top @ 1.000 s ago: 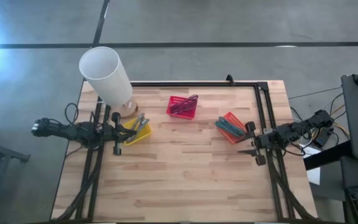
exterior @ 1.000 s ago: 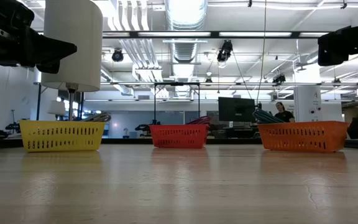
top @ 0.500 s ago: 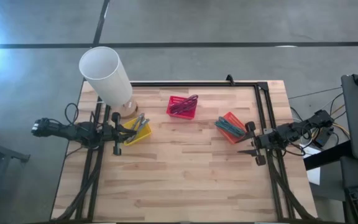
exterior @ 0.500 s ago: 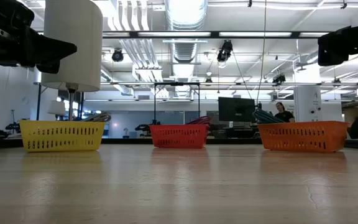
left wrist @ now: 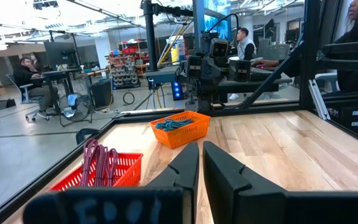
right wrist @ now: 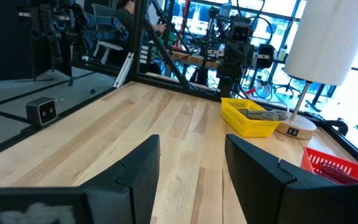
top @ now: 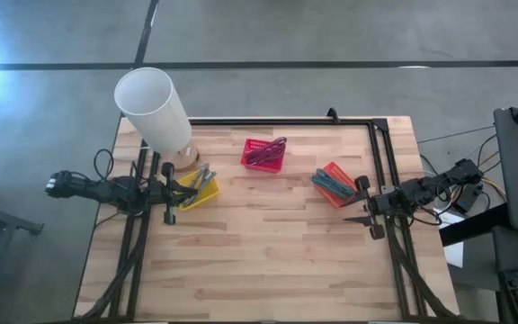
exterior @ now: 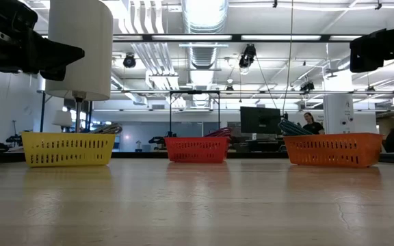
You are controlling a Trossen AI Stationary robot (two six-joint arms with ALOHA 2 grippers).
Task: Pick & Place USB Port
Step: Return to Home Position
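High view: no cable lies loose on the boards; each one I can see sits in a bin. The pink cables (top: 268, 150) lie coiled in the red bin (top: 246, 155), mid-table toward the far edge. Dark cables (top: 201, 176) poke out of the yellow bin (top: 202, 194) just beside the lamp (top: 153, 108), and teal cables (top: 328, 182) fill the orange bin (top: 338, 169) on the right.

From where I stand they look light and limp, with a smooth sheath that would slide through a loose pinch. I'd take one across the bunched middle of its coil, or at the stiff plug, and lift slowly, since a loop could catch on the basket mesh.

The left gripper (top: 173, 192) hangs just beside the yellow bin, and the left wrist view shows its fingers nearly touching, with nothing between them. The right gripper (top: 365, 210) hangs near the orange bin at the right edge of the table (top: 268, 261), fingers partly open and empty. The sorting looks done to me.
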